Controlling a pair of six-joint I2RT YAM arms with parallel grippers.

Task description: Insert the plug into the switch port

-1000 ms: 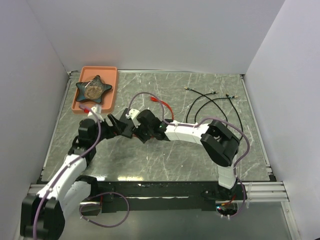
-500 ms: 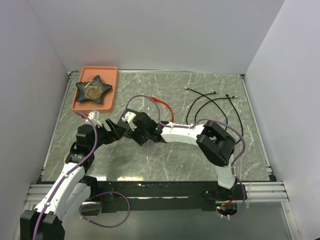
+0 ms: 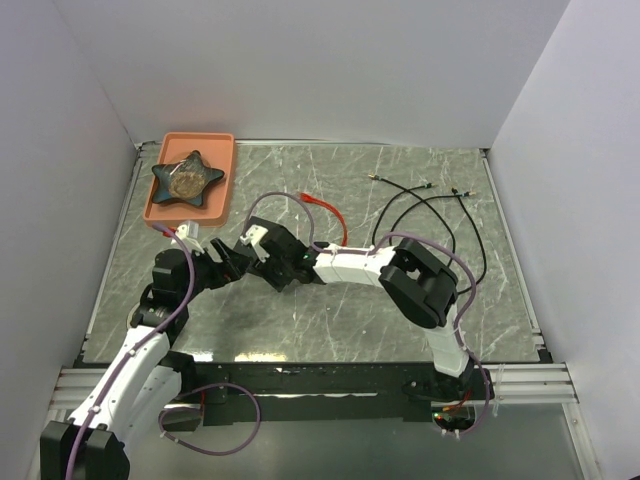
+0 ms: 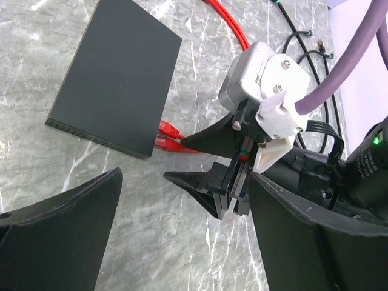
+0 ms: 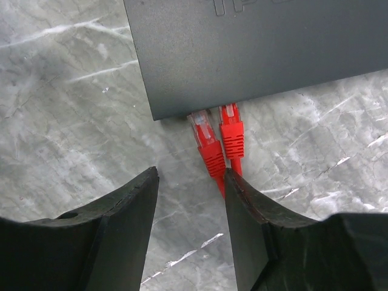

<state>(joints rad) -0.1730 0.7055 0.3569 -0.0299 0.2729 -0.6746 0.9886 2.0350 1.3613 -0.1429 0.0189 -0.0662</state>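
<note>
The switch (image 4: 115, 91) is a flat matte-black box lying on the marble table; in the top view the grippers hide it. Two red plugs (image 4: 168, 136) sit side by side at its short port edge. In the right wrist view the left plug (image 5: 207, 145) is tilted and shows its clear tip, and the right plug (image 5: 231, 136) sits deeper. My right gripper (image 5: 193, 176) is open just behind the plugs, with the red cable against its right finger (image 5: 260, 224). My left gripper (image 4: 185, 176) is open and empty, facing the right gripper (image 4: 176, 159) from close by.
An orange tray (image 3: 222, 170) at the back left holds a dark star-shaped dish (image 3: 186, 176). The red cable (image 3: 325, 208) loops behind the right arm. Several thin black cables (image 3: 430, 210) lie at the back right. White walls surround the table.
The left arm pulled back toward its base a second ago and has held since. The right arm has slid left, bringing its gripper closer to the left gripper.
</note>
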